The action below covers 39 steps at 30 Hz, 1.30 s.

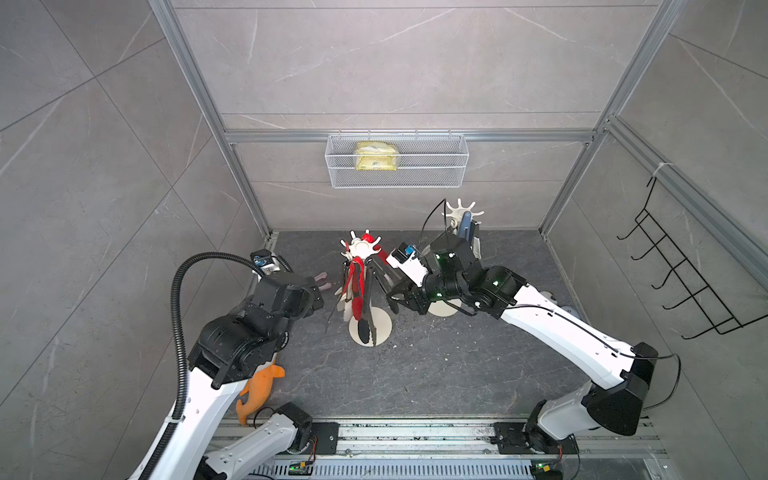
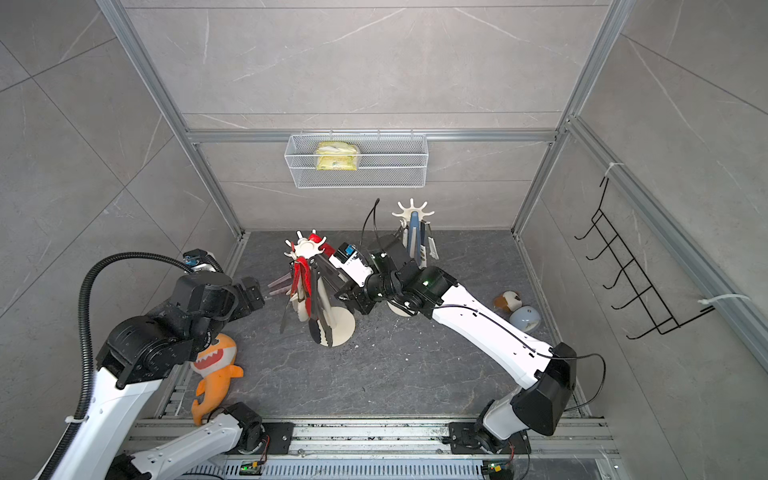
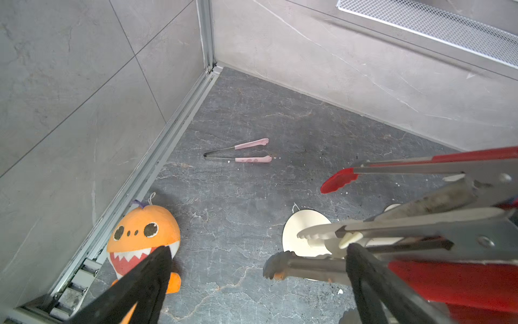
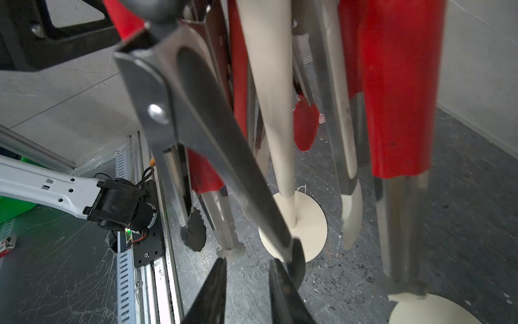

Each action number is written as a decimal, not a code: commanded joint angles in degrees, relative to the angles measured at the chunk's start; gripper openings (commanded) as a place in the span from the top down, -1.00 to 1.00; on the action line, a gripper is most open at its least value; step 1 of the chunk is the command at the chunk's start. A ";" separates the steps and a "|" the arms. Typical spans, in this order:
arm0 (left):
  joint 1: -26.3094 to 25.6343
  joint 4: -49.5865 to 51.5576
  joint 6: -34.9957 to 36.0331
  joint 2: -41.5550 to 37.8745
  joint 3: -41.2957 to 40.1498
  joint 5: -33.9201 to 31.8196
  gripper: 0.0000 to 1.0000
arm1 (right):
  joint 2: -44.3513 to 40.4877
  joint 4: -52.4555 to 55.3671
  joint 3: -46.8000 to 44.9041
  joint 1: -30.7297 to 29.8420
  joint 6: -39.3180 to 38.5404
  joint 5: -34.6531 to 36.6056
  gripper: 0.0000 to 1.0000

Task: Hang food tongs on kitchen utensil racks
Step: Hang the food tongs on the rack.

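Observation:
A cream utensil rack (image 1: 360,248) stands mid-floor with several food tongs hung on it, red (image 1: 357,286), cream and black-tipped. My right gripper (image 1: 394,303) sits beside its right side. In the right wrist view the right gripper (image 4: 248,261) is open, with bare floor between the fingers. A steel black-tipped tong (image 4: 179,92) slants down just outside one finger. Pink tongs (image 3: 241,153) lie on the floor near the left wall. My left gripper (image 3: 259,249) is wide open and empty, left of the rack. A second rack (image 1: 461,212) at the back right carries blue-grey tongs (image 1: 466,226).
An orange shark plush (image 2: 216,365) lies by the left arm's base. A white wire basket (image 1: 397,160) holding a yellow packet hangs on the back wall. A black wire hook rack (image 1: 681,270) hangs on the right wall. Two small toys (image 2: 517,309) sit at the right wall.

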<state>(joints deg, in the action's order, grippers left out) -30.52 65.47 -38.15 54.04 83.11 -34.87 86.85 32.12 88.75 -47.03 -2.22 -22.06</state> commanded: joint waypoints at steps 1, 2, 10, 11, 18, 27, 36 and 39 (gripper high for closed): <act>4.06 -4.32 -0.35 1.16 -0.33 4.48 -0.99 | 0.50 -0.27 0.83 -0.22 0.98 0.22 0.32; 5.82 -4.94 -0.10 1.65 -0.64 6.08 -0.99 | 0.51 -0.26 0.86 -0.26 1.04 0.29 0.27; 25.41 -11.67 -1.42 4.59 -7.34 24.69 -0.99 | -0.19 -0.14 3.23 -0.24 3.11 4.67 -0.12; 27.97 -12.79 -2.13 5.13 -8.61 27.28 -0.99 | -0.27 0.42 3.97 -0.24 3.30 5.23 -0.15; 36.53 -21.51 -6.40 10.62 -15.51 37.55 -0.99 | -4.21 -0.49 2.90 -0.19 4.04 9.47 -0.34; 42.43 -31.16 -12.10 22.89 -17.11 45.19 -0.98 | -8.30 -1.31 -0.44 -0.25 2.91 9.09 -0.65; 42.92 -38.80 -21.23 35.58 -15.83 48.75 -0.97 | -11.80 0.03 -0.68 -0.25 2.90 9.41 -0.99; 42.92 -40.66 -23.30 39.07 -14.96 49.23 -0.93 | -12.79 0.90 -0.77 -0.25 2.83 9.32 -0.99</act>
<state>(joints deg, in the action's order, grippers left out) 12.16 28.60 -57.30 91.29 65.91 12.05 76.18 31.97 88.49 -47.03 1.06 -13.02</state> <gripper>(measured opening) 0.968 0.991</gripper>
